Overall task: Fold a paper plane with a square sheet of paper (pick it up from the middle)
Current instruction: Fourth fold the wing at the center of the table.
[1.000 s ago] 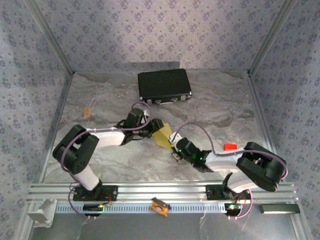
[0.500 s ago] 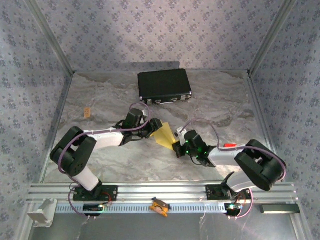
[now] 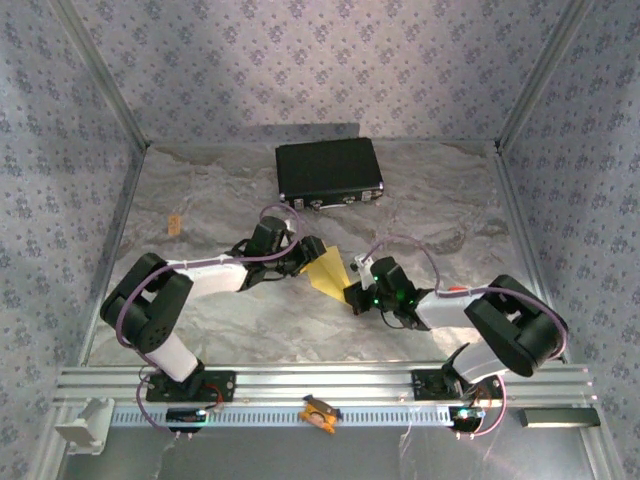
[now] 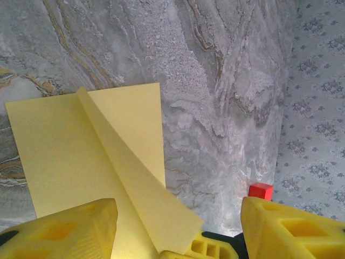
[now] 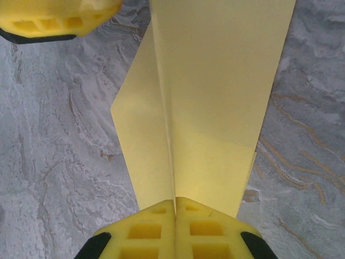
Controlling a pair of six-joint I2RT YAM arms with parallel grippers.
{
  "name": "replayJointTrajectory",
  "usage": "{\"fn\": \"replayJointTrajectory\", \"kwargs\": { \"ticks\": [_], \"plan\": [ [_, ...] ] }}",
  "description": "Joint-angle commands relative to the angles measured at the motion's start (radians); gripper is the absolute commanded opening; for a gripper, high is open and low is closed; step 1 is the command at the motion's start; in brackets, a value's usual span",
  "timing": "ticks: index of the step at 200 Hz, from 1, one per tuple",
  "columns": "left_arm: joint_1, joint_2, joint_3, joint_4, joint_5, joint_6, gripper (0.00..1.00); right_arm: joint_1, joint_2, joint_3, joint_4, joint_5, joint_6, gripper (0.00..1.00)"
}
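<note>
Nearest us, our right gripper (image 5: 174, 208) pinches the folded yellow paper sheet (image 5: 215, 108) over the middle of the table (image 3: 430, 200). Just beyond, our left gripper (image 4: 175, 229) has its jaws spread at the sheet's other end. Farthest back lies the black case (image 3: 329, 172).

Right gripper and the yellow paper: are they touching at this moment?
Touching. The right wrist view shows the right gripper shut, and the yellow paper comes out from between its two closed fingers, pinched at its lower edge.
</note>
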Motion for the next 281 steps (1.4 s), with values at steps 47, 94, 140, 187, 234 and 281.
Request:
{"fn": "replayJointTrajectory", "kwargs": {
  "ticks": [47, 94, 140, 187, 234, 281],
  "plan": [
    [-0.010, 0.017, 0.028, 0.004, 0.019, 0.011, 0.59, -0.075, 0.089, 0.026, 0.099, -0.210, 0.149, 0.00],
    [-0.020, 0.047, 0.043, 0.005, 0.027, 0.010, 0.51, -0.148, 0.167, 0.039, 0.183, -0.352, 0.241, 0.00],
    [-0.031, 0.091, 0.068, 0.014, 0.033, 0.007, 0.32, -0.197, 0.199, 0.054, 0.188, -0.416, 0.301, 0.00],
    [-0.039, 0.142, 0.092, 0.031, 0.044, 0.001, 0.25, -0.228, 0.227, 0.076, 0.157, -0.454, 0.350, 0.00],
    [-0.048, 0.173, 0.115, 0.054, 0.040, 0.000, 0.23, -0.251, 0.253, 0.098, 0.121, -0.496, 0.375, 0.00],
    [-0.053, 0.218, 0.139, 0.083, 0.038, -0.012, 0.20, -0.283, 0.289, 0.115, 0.113, -0.554, 0.421, 0.00]
  ]
}}
